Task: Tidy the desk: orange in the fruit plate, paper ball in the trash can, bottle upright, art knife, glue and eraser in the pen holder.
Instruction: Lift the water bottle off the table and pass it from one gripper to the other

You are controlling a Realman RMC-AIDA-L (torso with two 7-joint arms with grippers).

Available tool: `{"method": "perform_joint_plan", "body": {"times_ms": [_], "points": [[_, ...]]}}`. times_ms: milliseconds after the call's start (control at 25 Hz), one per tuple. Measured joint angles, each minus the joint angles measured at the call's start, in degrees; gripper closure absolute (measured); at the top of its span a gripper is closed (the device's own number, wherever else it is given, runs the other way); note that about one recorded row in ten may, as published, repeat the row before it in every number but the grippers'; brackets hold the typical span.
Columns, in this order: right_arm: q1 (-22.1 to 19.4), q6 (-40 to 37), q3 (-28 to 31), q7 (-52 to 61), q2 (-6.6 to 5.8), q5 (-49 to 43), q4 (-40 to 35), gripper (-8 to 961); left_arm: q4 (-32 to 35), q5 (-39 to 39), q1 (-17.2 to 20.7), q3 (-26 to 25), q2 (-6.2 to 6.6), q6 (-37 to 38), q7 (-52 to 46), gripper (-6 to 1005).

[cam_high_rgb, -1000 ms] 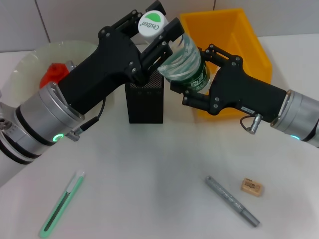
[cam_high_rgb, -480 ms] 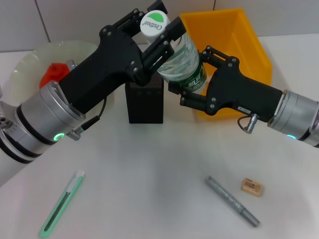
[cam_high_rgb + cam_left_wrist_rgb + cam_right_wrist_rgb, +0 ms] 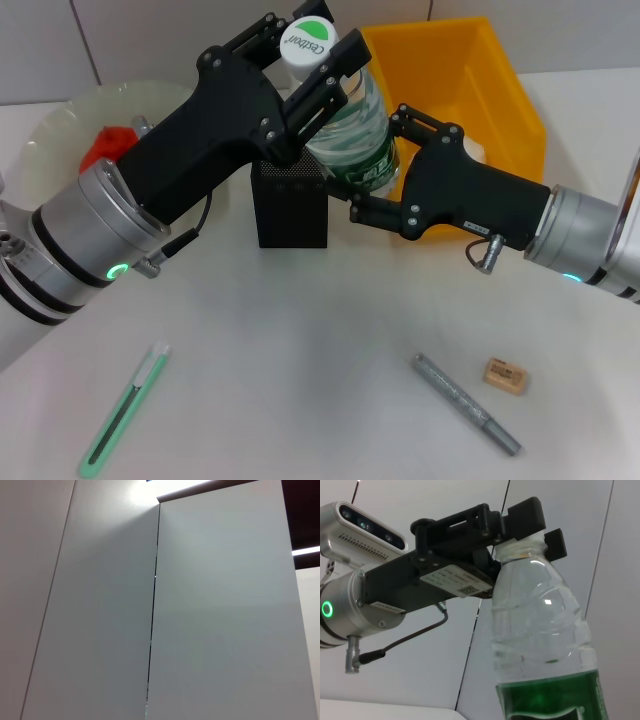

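Both jaws pinch the bottle (image 3: 352, 130), left gripper (image 3: 305, 62) at its cap, right gripper (image 3: 378, 160) lower, above the white table (image 3: 300, 350) before grey wall panels (image 3: 150, 605).

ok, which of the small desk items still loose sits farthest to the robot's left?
The green art knife, alone at the front left; the grey glue pen and eraser lie together at the front right.

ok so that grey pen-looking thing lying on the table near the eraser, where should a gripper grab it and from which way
Probably the middle of the grey pen-like tool, from straight above. It lies flat on the table, slanted, so the jaws should close across its narrow width. The eraser lies apart from it, leaving room on both sides. Both the left gripper and the right gripper are busy with the bottle.
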Motion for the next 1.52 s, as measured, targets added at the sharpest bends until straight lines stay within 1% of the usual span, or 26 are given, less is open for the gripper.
{"method": "perform_joint_plan", "body": {"times_ms": [400,600,1000,1360,1520], "points": [[0.13,0.07,-0.13,0.0,0.06,-0.14,1.05,192,-0.01,0.0,-0.27,-0.22,0.0,0.0,0.29,558],[-0.66,0.13,-0.97,0.03,0.06,-0.23,1.21,192,-0.06,-0.11,-0.44,-0.29,-0.01,-0.36,0.65,559],[-2.99,-1.46,-0.77,0.02,0.06,-0.1,0.83,192,0.07,-0.27,-0.49,-0.27,0.0,-0.48,0.69,562],[-2.62,-1.64,-0.93,-0.11,0.06,-0.1,0.51,191,0.08,-0.36,-0.61,-0.15,-0.01,-0.5,0.7,570],[-2.48,-1.93,-0.54,-1.95,0.1,-0.01,0.48,192,0.06,-0.32,-0.62,-0.07,-0.01,-0.44,0.7,572]]}}
